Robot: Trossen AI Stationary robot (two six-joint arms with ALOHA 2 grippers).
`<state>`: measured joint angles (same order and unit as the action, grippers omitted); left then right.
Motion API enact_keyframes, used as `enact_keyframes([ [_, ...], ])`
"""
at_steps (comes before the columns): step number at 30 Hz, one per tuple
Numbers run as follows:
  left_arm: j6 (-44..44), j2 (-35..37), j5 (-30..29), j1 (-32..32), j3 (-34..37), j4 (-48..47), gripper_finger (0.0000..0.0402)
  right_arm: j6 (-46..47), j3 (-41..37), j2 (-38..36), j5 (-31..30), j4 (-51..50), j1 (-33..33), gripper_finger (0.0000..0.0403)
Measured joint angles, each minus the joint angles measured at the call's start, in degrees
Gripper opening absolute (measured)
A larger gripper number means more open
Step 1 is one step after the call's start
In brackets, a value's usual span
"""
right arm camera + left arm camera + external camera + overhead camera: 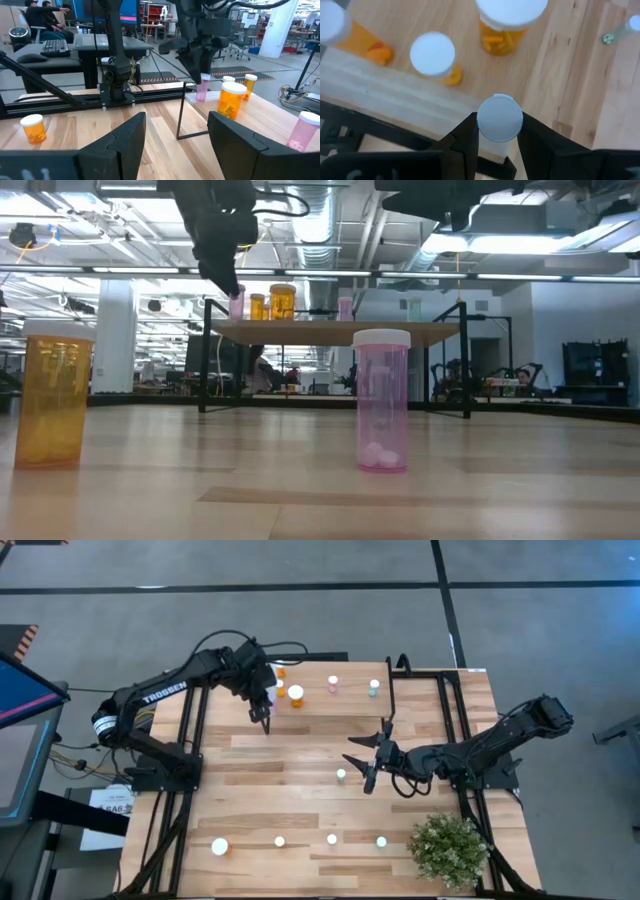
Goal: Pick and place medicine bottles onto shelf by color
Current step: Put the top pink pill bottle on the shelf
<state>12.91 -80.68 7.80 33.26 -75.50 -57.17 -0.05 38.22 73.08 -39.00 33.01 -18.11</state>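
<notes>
Butcher-block wood fills the table, and at its far end the shelf (330, 700), a light wood top on thin black legs, carries glossy translucent orange bottles (506, 30) with smooth white caps. Over the shelf's near-left corner the left gripper (499, 131) clamps a small pink bottle (202, 89) upright, long axis vertical and cap toward the wrist, so the shelf top lies straight below it, beside the orange group. Nearer mid-table the right gripper (368, 766) waits empty with fingers spread, close to a teal-green bottle (341, 774).

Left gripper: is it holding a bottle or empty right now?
Holding one. The left gripper has its fingers clamped on a white-capped pink bottle at the shelf's edge, beside the orange bottles.
</notes>
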Motion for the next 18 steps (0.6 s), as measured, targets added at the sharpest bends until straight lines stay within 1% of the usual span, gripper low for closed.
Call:
enact_keyframes([
  [12, -0.5, 0.0, -0.1, 0.0, 0.5, 1.6, 0.0101, 0.0, 0.0, 0.0, 0.0, 0.0, 0.2, 0.0235],
  [14, -0.6, 0.0, -0.1, 0.0, 0.5, 1.6, 0.0109, 0.0, 0.0, 0.0, 0.0, 0.0, 0.2, 0.0235],
  [18, -0.7, 0.0, -0.8, 0.0, 0.5, 1.7, 0.0142, 0.0, 0.0, 0.0, 0.0, 0.0, 0.2, 0.0235],
])
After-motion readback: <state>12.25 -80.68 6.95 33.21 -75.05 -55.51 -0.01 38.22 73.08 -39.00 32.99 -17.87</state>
